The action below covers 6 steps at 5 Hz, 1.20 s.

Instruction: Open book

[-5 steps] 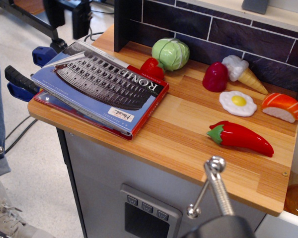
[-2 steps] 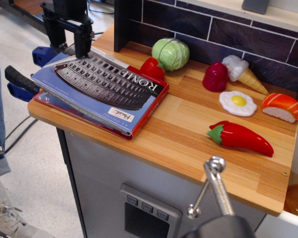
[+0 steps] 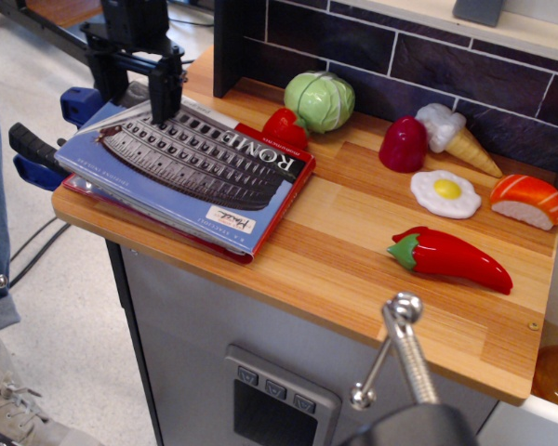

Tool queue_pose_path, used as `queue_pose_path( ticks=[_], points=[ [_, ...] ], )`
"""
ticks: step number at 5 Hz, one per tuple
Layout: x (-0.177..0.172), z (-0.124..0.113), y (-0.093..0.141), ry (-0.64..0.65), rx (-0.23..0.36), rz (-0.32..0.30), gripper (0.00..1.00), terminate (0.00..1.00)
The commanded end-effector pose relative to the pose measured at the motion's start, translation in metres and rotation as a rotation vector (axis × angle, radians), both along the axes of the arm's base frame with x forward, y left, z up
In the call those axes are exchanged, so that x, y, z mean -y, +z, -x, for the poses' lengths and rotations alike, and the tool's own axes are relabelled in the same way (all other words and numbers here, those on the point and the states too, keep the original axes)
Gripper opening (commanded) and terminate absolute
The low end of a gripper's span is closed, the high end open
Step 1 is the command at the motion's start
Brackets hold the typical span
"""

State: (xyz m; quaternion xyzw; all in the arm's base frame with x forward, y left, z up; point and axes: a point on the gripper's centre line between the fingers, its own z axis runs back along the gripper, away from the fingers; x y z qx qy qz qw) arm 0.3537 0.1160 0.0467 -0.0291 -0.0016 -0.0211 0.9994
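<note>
The book [image 3: 191,167] lies closed on the left end of the wooden counter [image 3: 353,269]. Its blue cover shows a dark Colosseum photo and white "ROME" lettering, with red edging underneath. Its left part hangs over the counter's edge. My gripper [image 3: 132,91] is black and hangs over the book's far left corner with its jaws apart. The right finger [image 3: 166,93] touches the cover near the far edge. The left finger [image 3: 97,82] is beyond the book's left edge. Nothing is held.
Toy foods lie on the counter: a red piece [image 3: 285,127] against the book's far edge, a green cabbage [image 3: 320,99], a dark red piece [image 3: 404,144], an ice cream cone [image 3: 456,135], a fried egg [image 3: 445,192], salmon sushi [image 3: 526,200], a red chili [image 3: 451,257]. A dark tiled wall [image 3: 400,56] stands behind.
My gripper came down from the top left onto the book's far left corner. The book's cover has shifted slightly and its left side looks a little raised.
</note>
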Motion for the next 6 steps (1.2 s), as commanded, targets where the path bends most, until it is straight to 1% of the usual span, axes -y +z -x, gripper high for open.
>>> queue_pose_path(
  ticks=[1, 2, 3, 4, 5, 6],
  points=[
    [0.036, -0.006, 0.042, 0.052, 0.08, 0.046, 1.0, 0.0],
    [0.053, -0.008, 0.069, 0.087, 0.081, 0.142, 1.0, 0.0],
    [0.061, -0.043, 0.106, 0.113, 0.077, 0.218, 1.0, 0.0],
    [0.078, -0.049, 0.127, 0.117, 0.062, 0.301, 1.0, 0.0],
    [0.108, -0.052, 0.14, 0.105, -0.011, 0.401, 1.0, 0.0],
    [0.14, -0.044, 0.142, 0.084, -0.064, 0.439, 1.0, 0.0]
  ],
)
